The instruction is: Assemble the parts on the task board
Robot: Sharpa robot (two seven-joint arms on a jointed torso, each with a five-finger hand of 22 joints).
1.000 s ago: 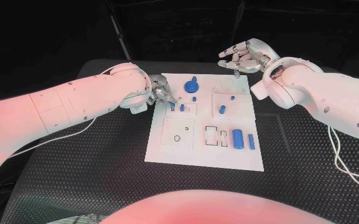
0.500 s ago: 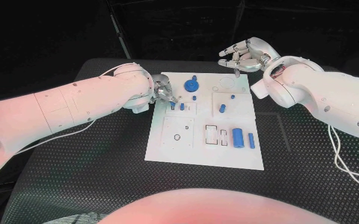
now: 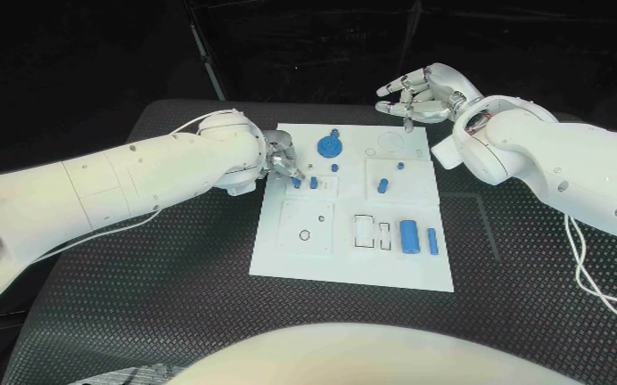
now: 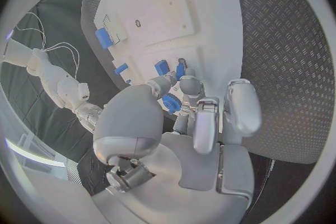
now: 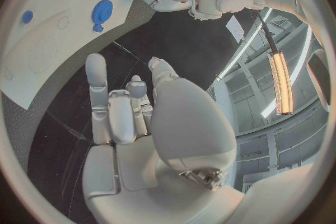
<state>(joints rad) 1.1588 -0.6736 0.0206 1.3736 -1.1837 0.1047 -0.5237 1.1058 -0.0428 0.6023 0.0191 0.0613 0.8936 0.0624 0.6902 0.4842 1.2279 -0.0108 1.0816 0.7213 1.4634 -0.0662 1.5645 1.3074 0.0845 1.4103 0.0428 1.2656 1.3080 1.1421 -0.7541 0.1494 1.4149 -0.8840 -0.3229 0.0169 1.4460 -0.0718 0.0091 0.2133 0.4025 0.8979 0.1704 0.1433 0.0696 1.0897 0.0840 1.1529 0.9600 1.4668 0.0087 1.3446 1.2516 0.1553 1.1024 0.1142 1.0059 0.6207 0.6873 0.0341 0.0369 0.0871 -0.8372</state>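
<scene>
Both robot hands at board edges

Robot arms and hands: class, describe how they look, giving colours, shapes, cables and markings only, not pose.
Both arms, left arm and right arm, have smooth, rounded white shells dotted with small dark screw holes. A thin white cable trails beside each. The left hand and right hand are silver metal with jointed fingers and pale rounded fingertips. No markings are legible.

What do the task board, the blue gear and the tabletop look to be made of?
Task board: probably rigid white plastic, matte, with recessed cut-outs. Blue gear: likely moulded or printed plastic, uniform colour, dull sheen. Tabletop: black, with a raised diamond tread pattern; rubber mat or embossed sheet, can't tell.
</scene>
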